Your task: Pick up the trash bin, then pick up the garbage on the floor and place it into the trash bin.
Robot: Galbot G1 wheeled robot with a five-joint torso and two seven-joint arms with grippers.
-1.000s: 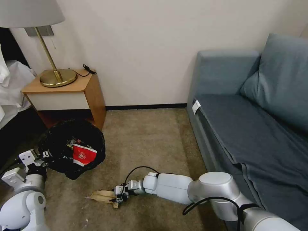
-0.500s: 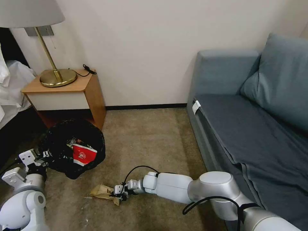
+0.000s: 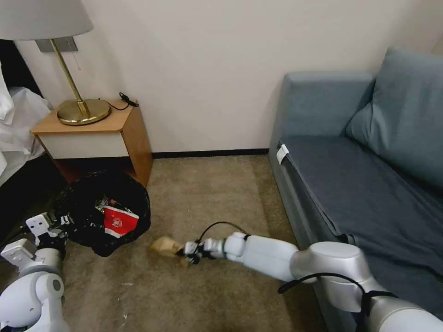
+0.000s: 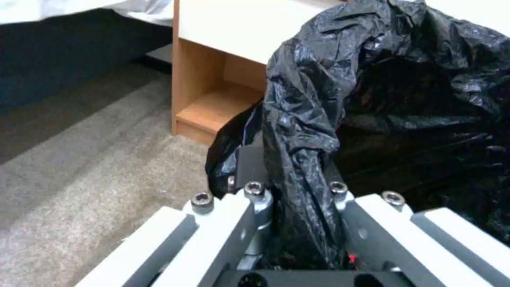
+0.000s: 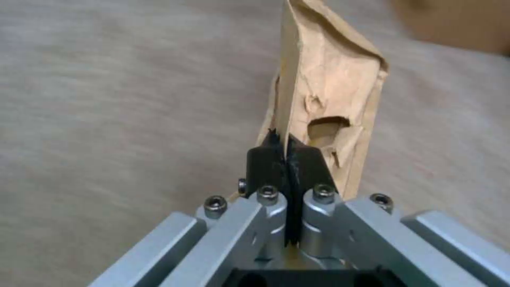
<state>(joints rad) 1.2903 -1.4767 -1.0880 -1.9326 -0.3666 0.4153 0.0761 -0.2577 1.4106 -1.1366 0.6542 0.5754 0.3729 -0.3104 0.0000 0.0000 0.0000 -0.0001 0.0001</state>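
Observation:
The trash bin [image 3: 87, 203], draped in a crinkled black bag [image 4: 303, 119], sits at the lower left by the nightstand, with a red-and-white paper cup [image 3: 119, 221] inside. My left gripper [image 3: 60, 220] is shut on the bin's rim through the bag [image 4: 297, 187]. A crumpled tan paper bag [image 3: 165, 245], one piece of the garbage, hangs above the carpet just right of the bin. My right gripper [image 3: 188, 251] is shut on its edge [image 5: 287, 159], and the paper bag [image 5: 329, 111] stands out past the fingers.
A wooden nightstand [image 3: 94, 133] with a brass lamp [image 3: 78, 108] stands behind the bin. A grey-blue sofa [image 3: 369, 175] lines the right side. Beige carpet [image 3: 221, 193] lies between them. White bedding [image 3: 18, 124] hangs at the far left.
My right gripper has lifted the tan paper bag off the carpet and carried it up and toward the bin. The left gripper and bin have stayed put.

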